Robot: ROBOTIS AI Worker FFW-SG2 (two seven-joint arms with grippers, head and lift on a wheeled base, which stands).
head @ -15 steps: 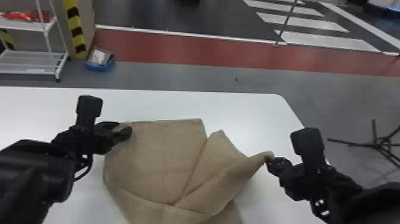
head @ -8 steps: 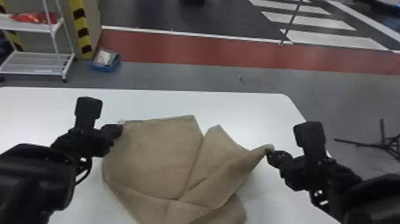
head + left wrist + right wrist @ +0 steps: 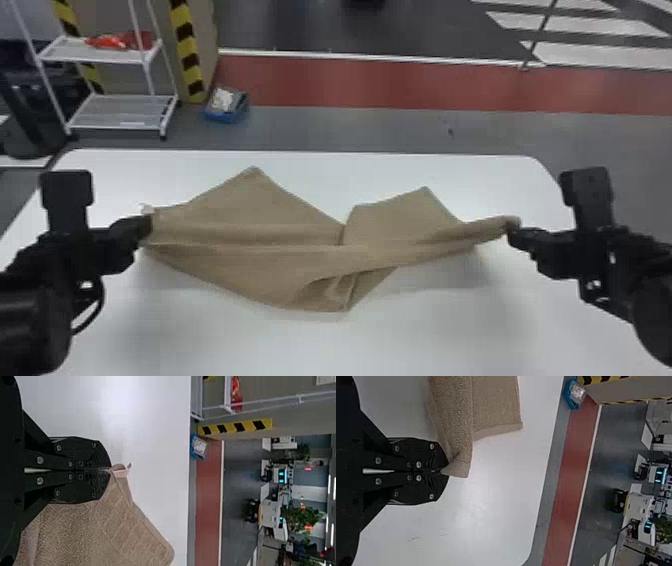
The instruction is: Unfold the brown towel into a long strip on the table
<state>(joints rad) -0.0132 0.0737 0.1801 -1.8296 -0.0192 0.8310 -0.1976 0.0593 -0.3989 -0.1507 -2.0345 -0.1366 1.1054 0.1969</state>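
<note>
- Spanning the space between the two grippers, the brown towel (image 3: 280,270) lies over the middle of the table, with two corners pointing to the far edge and folds gathered towards the near side.
- At its left end, the left gripper (image 3: 146,229) has its fingers closed on the cloth; a small pale loop (image 3: 120,471) sticks out just beside the fingertips.
- At its other end, the right gripper (image 3: 511,234) pinches a narrow, bunched bit of towel between closed fingers.
- Under all this is the white table (image 3: 350,345), its far corners rounded.
- Beyond the table's far edge, a blue bin (image 3: 225,117) stands on the floor, left of centre, near a yellow-and-black striped post (image 3: 187,55).
- Farther left is a white shelf rack (image 3: 115,127) with red items (image 3: 120,41) on its upper shelf.
</note>
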